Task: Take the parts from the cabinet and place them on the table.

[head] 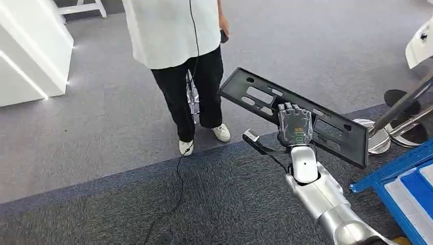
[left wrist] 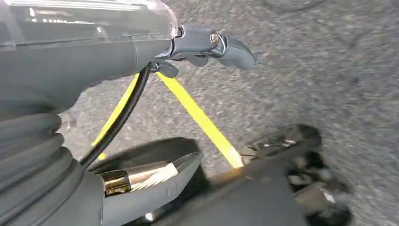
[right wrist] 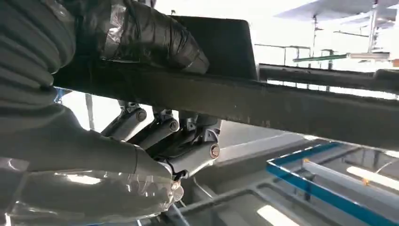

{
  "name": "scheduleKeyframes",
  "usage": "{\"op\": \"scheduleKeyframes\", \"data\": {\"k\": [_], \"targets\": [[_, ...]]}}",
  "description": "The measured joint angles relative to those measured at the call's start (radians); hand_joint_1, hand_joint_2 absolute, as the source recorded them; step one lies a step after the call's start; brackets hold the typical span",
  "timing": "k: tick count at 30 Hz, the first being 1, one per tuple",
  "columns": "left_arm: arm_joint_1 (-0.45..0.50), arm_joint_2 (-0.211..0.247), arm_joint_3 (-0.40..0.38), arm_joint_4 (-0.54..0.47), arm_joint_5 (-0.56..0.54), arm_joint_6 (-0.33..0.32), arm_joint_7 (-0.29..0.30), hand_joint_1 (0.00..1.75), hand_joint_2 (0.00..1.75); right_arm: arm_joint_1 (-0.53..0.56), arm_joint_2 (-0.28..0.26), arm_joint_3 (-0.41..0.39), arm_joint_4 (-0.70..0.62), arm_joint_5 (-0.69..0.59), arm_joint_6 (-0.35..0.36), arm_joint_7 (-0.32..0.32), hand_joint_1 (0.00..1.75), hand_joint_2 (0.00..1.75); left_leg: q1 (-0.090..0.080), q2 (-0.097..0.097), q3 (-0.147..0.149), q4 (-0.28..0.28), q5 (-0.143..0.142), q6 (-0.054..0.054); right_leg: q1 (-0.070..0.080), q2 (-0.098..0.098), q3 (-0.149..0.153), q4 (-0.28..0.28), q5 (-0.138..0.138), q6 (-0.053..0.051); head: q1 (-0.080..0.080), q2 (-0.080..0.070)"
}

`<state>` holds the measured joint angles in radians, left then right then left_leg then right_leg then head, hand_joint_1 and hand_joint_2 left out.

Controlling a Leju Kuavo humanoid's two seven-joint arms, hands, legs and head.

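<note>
The silver right arm (head: 327, 204) enters at the lower right of the head view and reaches up toward the centre. At the lower right corner sits a blue rack (head: 403, 189). The right hand (head: 294, 125) is clamped on a long black plastic part (head: 265, 97), held in the air and slanting from upper centre down to the right; in the right wrist view the thumb (right wrist: 150, 35) lies on one face of the part (right wrist: 282, 103) and the fingers (right wrist: 188, 146) curl against the other. Beyond it, a person (head: 178, 46) stands at upper centre on grey carpet (head: 102, 127), a cable (head: 178, 173) trailing past the shoes. A white cabinet (head: 30, 51) fills the upper left. The left hand (left wrist: 207, 44) hangs over the carpet; whether its fingers are apart or together I cannot tell.
</note>
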<state>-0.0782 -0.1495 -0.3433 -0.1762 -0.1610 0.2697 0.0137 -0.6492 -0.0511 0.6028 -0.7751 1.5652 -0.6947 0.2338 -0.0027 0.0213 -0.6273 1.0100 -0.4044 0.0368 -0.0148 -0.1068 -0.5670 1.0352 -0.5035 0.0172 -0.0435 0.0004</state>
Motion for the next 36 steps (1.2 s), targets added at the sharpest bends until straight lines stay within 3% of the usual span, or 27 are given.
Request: {"op": "scheduleKeyframes", "data": {"k": [1, 2, 4, 5, 6, 7, 9, 10, 11, 14, 15, 17, 18, 20, 21, 22, 24, 25, 26, 30, 31, 32, 33, 35, 36], "targets": [[0.004, 0.000, -0.002, 0.000, 0.000, 0.004, -0.003, 0.00, 1.75, 0.002, -0.011, 0.000, -0.002, 0.000, 0.000, 0.000, 1.75, 1.75, -0.003, -0.008, 0.006, -0.006, 0.002, 0.004, -0.006, 0.045, -0.001, 0.019, -0.015, 0.000, 0.002, 0.000], [0.003, 0.001, -0.003, 0.000, 0.003, 0.007, -0.003, 0.00, 1.75, 0.006, -0.012, 0.000, -0.007, 0.001, 0.000, 0.000, 1.75, 1.75, -0.002, -0.014, 0.007, -0.008, 0.003, 0.012, -0.008, 0.079, -0.026, 0.075, -0.050, -0.002, 0.002, 0.000], [0.003, 0.001, -0.002, 0.000, 0.011, 0.015, -0.008, 0.00, 1.75, 0.023, -0.025, 0.000, -0.008, 0.003, 0.000, -0.003, 1.75, 1.75, -0.003, -0.036, 0.007, -0.006, 0.001, 0.017, -0.007, 0.101, -0.103, 0.233, -0.119, 0.000, 0.002, 0.000], [0.004, 0.001, -0.002, 0.000, 0.015, 0.015, -0.011, 0.00, 1.75, 0.034, -0.029, 0.000, -0.008, 0.003, 0.000, -0.008, 1.75, 1.75, -0.003, -0.052, 0.007, -0.004, 0.000, 0.018, -0.007, 0.104, -0.135, 0.290, -0.133, 0.001, 0.003, 0.000], [0.008, 0.003, -0.002, 0.000, 0.019, 0.015, -0.014, 0.00, 1.75, 0.042, -0.031, 0.000, -0.008, 0.003, 0.000, -0.012, 1.75, 1.75, -0.003, -0.066, 0.007, -0.001, 0.000, 0.018, -0.007, 0.105, -0.145, 0.298, -0.119, 0.002, 0.002, 0.000], [0.012, 0.005, -0.002, 0.000, 0.026, 0.017, -0.015, 0.00, 1.75, 0.044, -0.032, 0.000, -0.008, 0.003, 0.000, -0.019, 1.75, 1.75, -0.003, -0.079, 0.007, 0.004, -0.003, 0.016, -0.009, 0.106, -0.133, 0.260, -0.081, 0.002, 0.003, 0.000], [0.017, 0.007, 0.003, 0.000, 0.043, 0.023, -0.018, 0.00, 1.75, 0.042, -0.033, -0.001, -0.013, 0.003, 0.000, -0.027, 1.75, 1.75, -0.001, -0.102, 0.006, 0.019, -0.012, 0.009, -0.015, 0.124, -0.067, 0.104, 0.014, 0.004, 0.003, 0.000], [0.017, 0.009, 0.010, 0.000, 0.052, 0.024, -0.021, 0.00, 1.75, 0.042, -0.040, -0.002, -0.016, 0.003, 0.000, -0.027, 1.75, 1.75, 0.000, -0.112, 0.001, 0.029, -0.019, 0.002, -0.021, 0.170, -0.042, 0.047, 0.021, 0.005, 0.003, 0.000], [0.015, 0.011, 0.017, 0.000, 0.058, 0.027, -0.024, 0.00, 1.75, 0.041, -0.039, -0.002, -0.018, 0.003, 0.000, -0.029, 1.75, 1.75, -0.005, -0.123, -0.011, 0.043, -0.022, -0.004, -0.021, 0.199, -0.037, 0.033, 0.011, 0.008, 0.003, 0.000], [0.021, 0.016, 0.026, 0.000, 0.064, 0.028, -0.029, 0.00, 1.75, 0.046, -0.040, -0.003, -0.024, 0.004, -0.001, -0.037, 1.75, 1.75, 0.004, -0.155, -0.022, 0.038, -0.012, -0.020, -0.013, 0.167, -0.042, 0.039, 0.013, -0.006, 0.002, 0.000], [0.022, 0.020, 0.029, 0.000, 0.063, 0.028, -0.033, 0.00, 1.75, 0.044, -0.039, -0.006, -0.029, 0.003, -0.001, -0.044, 1.75, 1.75, 0.004, -0.167, -0.025, 0.041, -0.013, -0.024, -0.022, 0.152, -0.039, 0.031, 0.018, -0.015, 0.002, 0.000], [0.019, 0.025, 0.029, 0.000, 0.055, 0.024, -0.036, 0.00, 1.75, 0.042, -0.040, -0.021, -0.042, 0.003, -0.002, -0.056, 1.75, 1.75, -0.001, -0.077, -0.052, 0.101, -0.053, -0.034, -0.018, 0.131, -0.032, 0.025, 0.019, -0.028, -0.004, 0.000], [0.013, 0.027, 0.030, 0.000, 0.052, 0.020, -0.036, 0.00, 1.75, 0.041, -0.040, -0.027, -0.047, 0.004, -0.002, -0.063, 1.75, 1.75, 0.002, -0.052, -0.085, 0.173, -0.089, -0.039, -0.014, 0.119, -0.030, 0.025, 0.018, -0.030, -0.003, 0.000], [0.007, 0.034, 0.030, 0.000, 0.048, 0.015, -0.035, 0.00, 1.75, 0.044, -0.040, -0.035, -0.049, 0.004, -0.002, -0.065, 1.75, 1.75, 0.007, -0.031, -0.156, 0.317, -0.143, -0.044, -0.007, 0.091, -0.027, 0.025, 0.013, -0.037, -0.003, 0.000], [0.005, 0.035, 0.030, 0.000, 0.047, 0.014, -0.035, 0.00, 1.75, 0.045, -0.040, -0.035, -0.049, 0.004, -0.002, -0.066, 1.75, 1.75, 0.008, -0.028, -0.170, 0.342, -0.140, -0.043, -0.006, 0.079, -0.024, 0.025, 0.011, -0.037, -0.003, 0.000], [0.006, 0.038, 0.030, 0.000, 0.046, 0.014, -0.034, 0.00, 1.75, 0.045, -0.040, -0.036, -0.050, 0.004, -0.002, -0.066, 1.75, 1.75, 0.007, -0.028, -0.156, 0.312, -0.112, -0.041, -0.004, 0.068, -0.021, 0.025, 0.007, -0.036, -0.003, 0.000], [0.009, 0.042, 0.030, 0.000, 0.046, 0.015, -0.033, 0.00, 1.75, 0.045, -0.040, -0.038, -0.057, 0.004, -0.002, -0.066, 1.75, 1.75, 0.003, -0.014, -0.072, 0.151, -0.025, -0.029, -0.003, 0.047, -0.009, 0.025, 0.000, -0.035, -0.003, 0.000], [0.009, 0.044, 0.030, 0.000, 0.046, 0.015, -0.034, 0.00, 1.75, 0.043, -0.040, -0.040, -0.059, 0.004, -0.002, -0.066, 1.75, 1.75, -0.004, 0.017, -0.030, 0.067, 0.003, -0.019, -0.003, 0.038, -0.003, 0.025, -0.005, -0.033, -0.003, 0.000], [0.005, 0.046, 0.030, 0.000, 0.046, 0.015, -0.033, 0.00, 1.75, 0.043, -0.040, -0.043, -0.061, 0.004, -0.002, -0.065, 1.75, 1.75, -0.019, 0.049, -0.017, 0.048, -0.019, -0.015, 0.000, 0.029, 0.000, 0.020, -0.007, -0.030, -0.003, 0.000], [0.011, 0.048, 0.033, 0.000, 0.052, 0.016, -0.029, 0.00, 1.75, 0.048, -0.039, -0.045, -0.065, 0.004, -0.002, -0.062, 1.75, 1.75, -0.026, 0.011, -0.012, 0.017, -0.010, 0.005, 0.003, -0.007, 0.011, 0.004, -0.006, -0.014, -0.002, 0.000], [0.015, 0.048, 0.033, 0.000, 0.053, 0.016, -0.028, 0.00, 1.75, 0.048, -0.038, -0.045, -0.068, 0.004, -0.002, -0.061, 1.75, 1.75, -0.022, 0.001, 0.003, 0.000, -0.004, 0.014, 0.005, -0.012, 0.022, -0.005, -0.008, -0.005, -0.003, 0.000], [0.021, 0.048, 0.034, 0.000, 0.054, 0.017, -0.027, 0.00, 1.75, 0.047, -0.042, -0.048, -0.073, 0.004, -0.002, -0.060, 1.75, 1.75, -0.016, -0.006, 0.019, -0.019, 0.003, 0.016, 0.000, 0.014, 0.017, 0.016, -0.029, -0.004, -0.001, 0.000], [0.019, 0.050, 0.035, 0.000, 0.055, 0.017, -0.026, 0.00, 1.75, 0.045, -0.043, -0.050, -0.074, 0.004, -0.002, -0.060, 1.75, 1.75, -0.016, -0.015, 0.023, -0.024, 0.003, 0.018, 0.003, 0.052, -0.013, 0.077, -0.061, -0.004, -0.001, 0.000], [0.008, 0.048, 0.039, 0.000, 0.055, 0.015, -0.026, 0.00, 1.75, 0.052, -0.050, -0.051, -0.073, 0.004, -0.003, -0.060, 1.75, 1.75, -0.016, -0.037, 0.022, -0.021, 0.001, 0.026, 0.001, 0.086, -0.098, 0.235, -0.118, -0.002, 0.000, 0.000], [0.007, 0.047, 0.039, 0.000, 0.053, 0.015, -0.026, 0.00, 1.75, 0.061, -0.053, -0.051, -0.073, 0.004, -0.003, -0.060, 1.75, 1.75, -0.015, -0.051, 0.023, -0.019, 0.001, 0.026, 0.000, 0.096, -0.126, 0.275, -0.119, -0.003, 0.000, 0.000]]}}
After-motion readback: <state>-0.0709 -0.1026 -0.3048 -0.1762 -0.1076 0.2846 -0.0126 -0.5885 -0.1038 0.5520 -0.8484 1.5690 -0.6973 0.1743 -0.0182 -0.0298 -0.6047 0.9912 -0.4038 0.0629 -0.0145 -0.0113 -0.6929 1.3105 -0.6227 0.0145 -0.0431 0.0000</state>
